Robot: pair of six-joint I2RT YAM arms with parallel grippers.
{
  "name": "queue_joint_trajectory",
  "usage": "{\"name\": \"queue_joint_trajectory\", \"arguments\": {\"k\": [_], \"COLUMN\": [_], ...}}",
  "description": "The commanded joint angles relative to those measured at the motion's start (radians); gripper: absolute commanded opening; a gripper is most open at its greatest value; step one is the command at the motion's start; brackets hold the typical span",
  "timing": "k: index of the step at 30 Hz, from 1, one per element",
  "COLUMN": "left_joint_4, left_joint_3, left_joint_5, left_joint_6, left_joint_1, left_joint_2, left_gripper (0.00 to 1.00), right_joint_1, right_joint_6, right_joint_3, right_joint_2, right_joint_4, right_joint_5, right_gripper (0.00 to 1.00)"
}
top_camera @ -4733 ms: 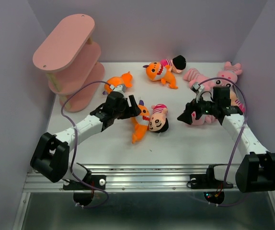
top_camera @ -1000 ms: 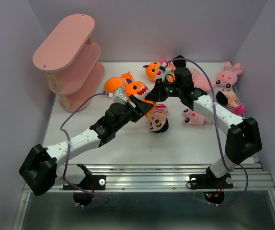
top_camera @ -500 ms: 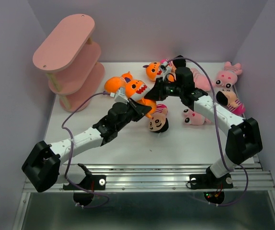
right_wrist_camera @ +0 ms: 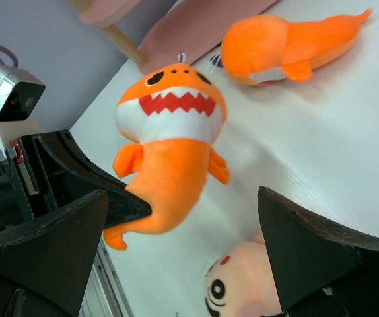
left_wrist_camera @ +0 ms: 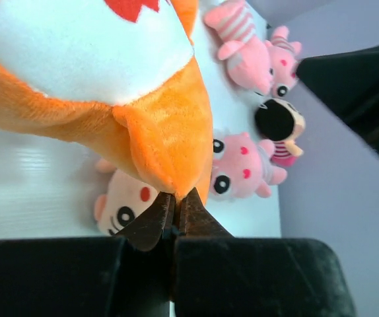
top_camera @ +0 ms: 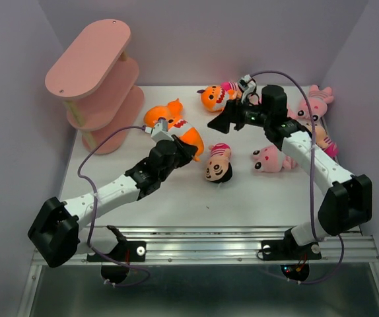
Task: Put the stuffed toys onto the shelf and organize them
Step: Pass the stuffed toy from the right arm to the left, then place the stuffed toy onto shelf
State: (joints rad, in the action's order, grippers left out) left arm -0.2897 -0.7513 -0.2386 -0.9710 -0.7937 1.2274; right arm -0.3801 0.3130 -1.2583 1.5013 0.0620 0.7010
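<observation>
White tabletop [top_camera: 176,201], lilac walls [top_camera: 242,39]; left jaws pinch an orange shark [top_camera: 188,137], right jaws gape wide.

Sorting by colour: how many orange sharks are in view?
3 sharks: one in the left gripper, one lying just behind it, one at back centre. More may be hidden.

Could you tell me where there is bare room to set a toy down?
Bare: the table's near strip between the doll and the front rail, and the shelf's top board. Crowded: middle and back right, around the held orange shark and pink animals.
</observation>
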Motion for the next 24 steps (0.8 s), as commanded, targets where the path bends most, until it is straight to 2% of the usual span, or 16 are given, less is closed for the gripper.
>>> {"name": "queue_joint_trajectory", "arguments": {"k": [1,5,9,18,24], "left_joint_4": [0.09,0.119,0.138,0.227,0.316], "left_joint_3": [-0.086,-0.147,-0.236,-0.494,-0.628], "left_joint_5": [-0.129,-0.195,-0.235,-0.191,-0.226], "left_joint_6": [0.098,0.172,0.239,0.334,0.356], "left_joint_1": [0.022,0.06,0.109,0.232,0.287], "left_joint_2": [-0.022,0.036,0.107,0.342,0.469], "left_gripper": [0.0,0.0,0.0,0.0,0.0], "right_joint_1": [0.096,0.15,0.173,0.194,0.213], "right_joint_6": [-0.054,-0.098,-0.137,-0.173,-0.18], "right_joint_3": [-0.038,0.025,0.101,0.186,0.218], "right_joint_2": [-0.064,-0.093,-0.13,-0.173,-0.181], "right_joint_4": [-0.008,-0.008,-0.008,-0.011,-0.014], "right_joint_5": [0.087,0.169,0.184,0.196,0.209], "right_gripper": [1.0,1.0,1.0,1.0,1.0]}}
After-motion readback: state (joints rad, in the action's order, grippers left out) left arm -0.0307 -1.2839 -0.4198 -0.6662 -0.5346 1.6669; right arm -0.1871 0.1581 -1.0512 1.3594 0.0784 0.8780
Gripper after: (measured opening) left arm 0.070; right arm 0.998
